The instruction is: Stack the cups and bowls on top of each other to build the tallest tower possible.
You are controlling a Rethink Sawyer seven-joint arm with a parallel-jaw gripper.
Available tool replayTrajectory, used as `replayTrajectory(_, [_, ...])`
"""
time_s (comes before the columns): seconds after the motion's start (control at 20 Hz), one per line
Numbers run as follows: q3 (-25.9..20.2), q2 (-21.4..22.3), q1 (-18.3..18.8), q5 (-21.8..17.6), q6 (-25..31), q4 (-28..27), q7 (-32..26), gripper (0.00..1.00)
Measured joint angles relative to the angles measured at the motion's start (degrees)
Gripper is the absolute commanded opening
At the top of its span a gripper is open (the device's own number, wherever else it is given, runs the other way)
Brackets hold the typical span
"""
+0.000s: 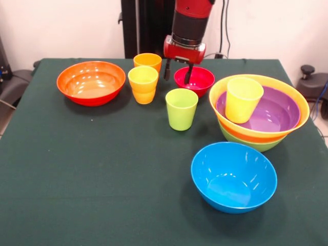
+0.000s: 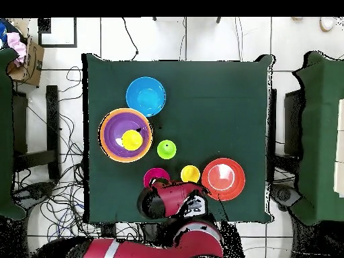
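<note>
My gripper point(image 1: 178, 73) hangs open at the back of the table. One finger is over the small magenta-red bowl point(image 1: 201, 81) point(image 2: 154, 177) and the other is just outside its rim. Beside it stands an orange cup point(image 1: 147, 60), and a yellow cup point(image 1: 143, 78) point(image 2: 190, 174) sits nested on another orange cup. A lime green cup point(image 1: 181, 108) point(image 2: 166, 149) stands alone. The tower point(image 1: 259, 136) is a lime green bowl, an orange bowl and a purple bowl point(image 1: 279, 115) point(image 2: 115, 127), with a yellow cup point(image 1: 243, 99) point(image 2: 132, 140) inside. In the overhead view the arm point(image 2: 176, 198) hides the gripper.
A red-orange bowl point(image 1: 91, 82) point(image 2: 223, 179) sits at the back corner. A blue bowl point(image 1: 233, 177) point(image 2: 146, 96) sits nearest the camera in the front view. The dark green table cloth point(image 1: 102, 179) covers the table. Cables lie on the floor around it.
</note>
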State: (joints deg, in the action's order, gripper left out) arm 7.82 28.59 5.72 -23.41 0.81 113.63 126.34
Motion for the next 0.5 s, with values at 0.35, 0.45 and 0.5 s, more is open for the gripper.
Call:
replayTrajectory(0.35, [0.8, -2.3, -0.5, 0.0, -1.9, 0.0, 0.0, 1.0])
replayTrajectory(0.45, [1.0, -2.6, -0.6, 0.0, -2.2, 0.0, 0.0, 1.0])
replayTrajectory(0.5, [1.4, -3.1, -0.8, 0.0, -2.9, 0.0, 0.0, 1.0])
